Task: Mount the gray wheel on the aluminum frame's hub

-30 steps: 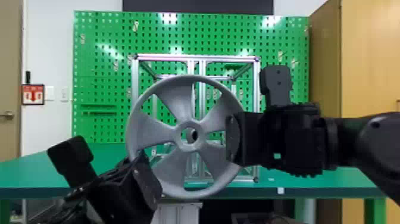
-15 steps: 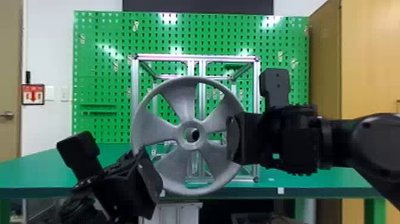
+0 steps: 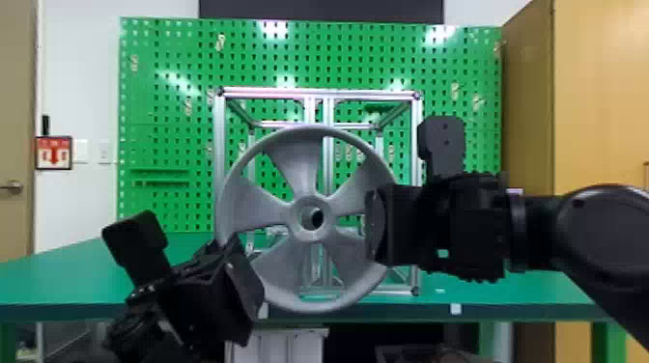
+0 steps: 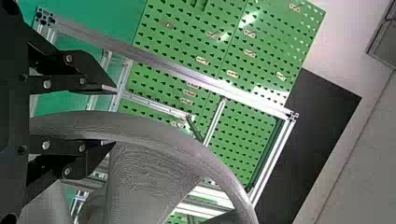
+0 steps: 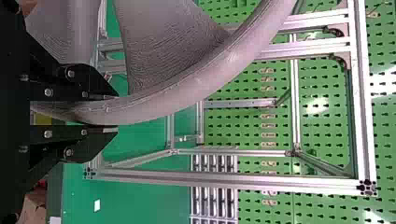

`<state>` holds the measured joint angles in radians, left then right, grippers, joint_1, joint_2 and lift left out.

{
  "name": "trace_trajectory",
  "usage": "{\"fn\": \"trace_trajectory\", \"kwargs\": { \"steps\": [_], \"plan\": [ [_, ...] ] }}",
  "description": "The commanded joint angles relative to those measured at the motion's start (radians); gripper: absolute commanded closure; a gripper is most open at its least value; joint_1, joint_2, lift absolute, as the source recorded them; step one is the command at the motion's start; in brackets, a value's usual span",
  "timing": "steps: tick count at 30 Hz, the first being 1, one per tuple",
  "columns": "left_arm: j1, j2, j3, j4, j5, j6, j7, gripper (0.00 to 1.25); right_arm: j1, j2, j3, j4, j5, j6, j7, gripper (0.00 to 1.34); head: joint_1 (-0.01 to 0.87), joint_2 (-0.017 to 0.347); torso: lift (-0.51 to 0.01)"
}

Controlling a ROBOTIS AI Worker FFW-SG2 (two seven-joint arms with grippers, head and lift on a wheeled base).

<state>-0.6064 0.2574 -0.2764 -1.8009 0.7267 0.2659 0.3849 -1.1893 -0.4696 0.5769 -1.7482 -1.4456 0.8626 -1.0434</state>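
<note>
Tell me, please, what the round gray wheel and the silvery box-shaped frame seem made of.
The round gray wheel looks like matte plastic, possibly 3D-printed, given the fine layered lines on its spokes. The silvery box-shaped frame looks like satin aluminum, judging by its grooved, softly shining bars.

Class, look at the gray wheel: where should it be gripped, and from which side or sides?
Probably best by the rim, pinched at its left and right edges, each from its own side. The gray wheel is upright, its rim is a narrow band, and side holds leave the central hole clear for mounting.
</note>
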Motion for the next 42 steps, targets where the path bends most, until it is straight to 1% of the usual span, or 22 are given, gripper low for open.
{"fn": "trace_trajectory", "kwargs": {
  "steps": [1,8,15,18,23,35,42],
  "plan": [
    [-0.015,-0.007,-0.01,0.041,-0.007,-0.025,-0.009,0.85,-0.003,0.003,0.004,0.013,0.008,-0.002,0.005,1.05,-0.005,0.006,-0.499],
    [-0.041,-0.018,-0.026,0.097,-0.03,-0.059,-0.02,0.85,-0.007,0.005,0.008,0.026,0.033,-0.005,0.023,1.05,-0.005,0.006,-0.499],
    [-0.059,-0.02,-0.029,0.118,-0.046,-0.059,-0.02,0.85,-0.009,0.008,0.001,0.053,0.056,-0.005,0.049,1.05,-0.005,0.006,-0.499],
    [-0.067,-0.02,-0.03,0.127,-0.052,-0.063,-0.02,0.85,-0.009,0.009,0.003,0.064,0.07,-0.005,0.071,1.05,-0.005,0.006,-0.499],
    [-0.073,-0.026,-0.033,0.152,-0.059,-0.082,-0.021,0.84,-0.009,0.008,0.008,0.081,0.091,-0.008,0.091,1.05,-0.005,0.006,-0.499],
    [-0.092,-0.038,-0.037,0.222,-0.087,-0.112,-0.032,0.84,-0.009,0.014,0.003,0.118,0.129,-0.011,0.14,1.05,-0.005,0.006,-0.499],
    [-0.102,-0.04,-0.037,0.244,-0.089,-0.114,-0.037,0.84,-0.012,0.017,-0.002,0.137,0.145,-0.011,0.149,1.05,-0.005,0.006,-0.499]
  ]
}}
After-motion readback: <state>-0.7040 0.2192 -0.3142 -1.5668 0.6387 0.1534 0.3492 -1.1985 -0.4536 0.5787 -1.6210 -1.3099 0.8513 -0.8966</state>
